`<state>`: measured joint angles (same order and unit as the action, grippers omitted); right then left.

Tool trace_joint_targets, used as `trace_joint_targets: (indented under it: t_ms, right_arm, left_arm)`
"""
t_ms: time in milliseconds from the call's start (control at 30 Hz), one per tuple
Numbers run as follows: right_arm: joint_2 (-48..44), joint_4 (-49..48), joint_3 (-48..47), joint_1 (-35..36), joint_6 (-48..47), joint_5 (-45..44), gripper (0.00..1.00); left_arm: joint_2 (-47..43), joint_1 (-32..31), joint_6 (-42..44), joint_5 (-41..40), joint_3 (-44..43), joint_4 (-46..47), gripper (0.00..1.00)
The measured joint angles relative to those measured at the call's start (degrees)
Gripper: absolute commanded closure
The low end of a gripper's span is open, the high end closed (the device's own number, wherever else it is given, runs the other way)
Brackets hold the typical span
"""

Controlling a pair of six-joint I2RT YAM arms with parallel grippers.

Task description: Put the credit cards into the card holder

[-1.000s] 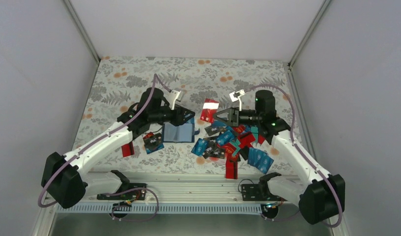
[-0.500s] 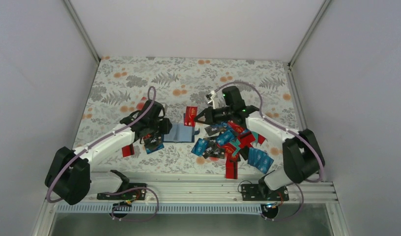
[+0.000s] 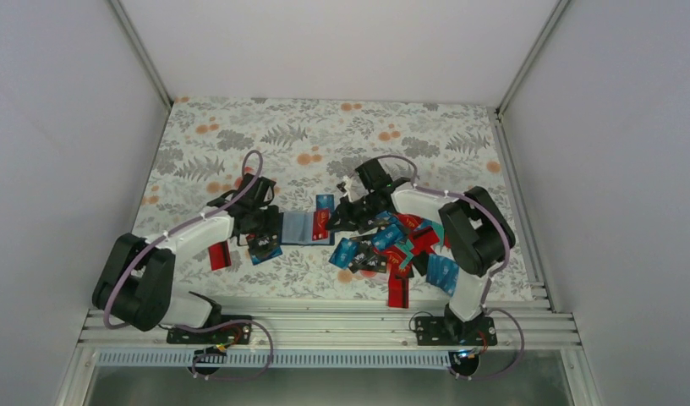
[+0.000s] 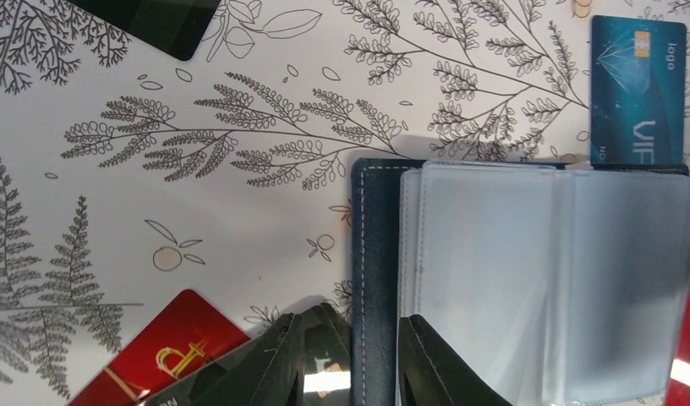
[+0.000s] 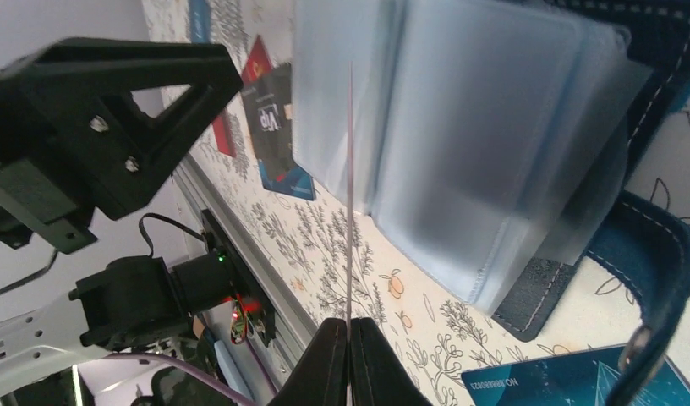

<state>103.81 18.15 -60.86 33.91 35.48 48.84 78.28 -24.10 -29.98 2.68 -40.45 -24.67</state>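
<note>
The flowered bench (image 3: 198, 144) carries everything. Both arms are folded low over it: the left arm (image 3: 189, 237) reaches in from the near left corner. The right arm (image 3: 426, 203) is bent sharply at the elbow, and its forearm stretches leftward past the far side of the heap. That heap of credit cards (image 3: 401, 245), blue, red, black and teal, sprawls right of the middle, toward the near edge.

Just left of it lies the card holder (image 3: 298, 227), opened flat, navy cover underneath and frosted plastic sleeves (image 4: 494, 271) fanned on top. A teal card (image 4: 637, 89) touches its far edge.

A red card (image 3: 320, 224) stands over the sleeves at the holder's right end. I cannot tell whether its tip has entered a pocket.

The right fingers (image 5: 329, 372) are clenched on that card, seen edge-on from the wrist. The left fingers (image 4: 278, 368) sit a little apart at the holder's left end, with the stitched navy border between them. I cannot tell whether they pinch it or only press down.
</note>
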Motion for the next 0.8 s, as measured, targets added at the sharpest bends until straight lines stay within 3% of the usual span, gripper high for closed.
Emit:
trace_joint_targets:
  t_ms: [800]
  right_arm:
    - [8.48,4.68,-5.01,2.21,-4.02,5.81,0.96]
  left_arm:
    - [8.17,2.99,3.85,5.31,0.0,5.35,0.78]
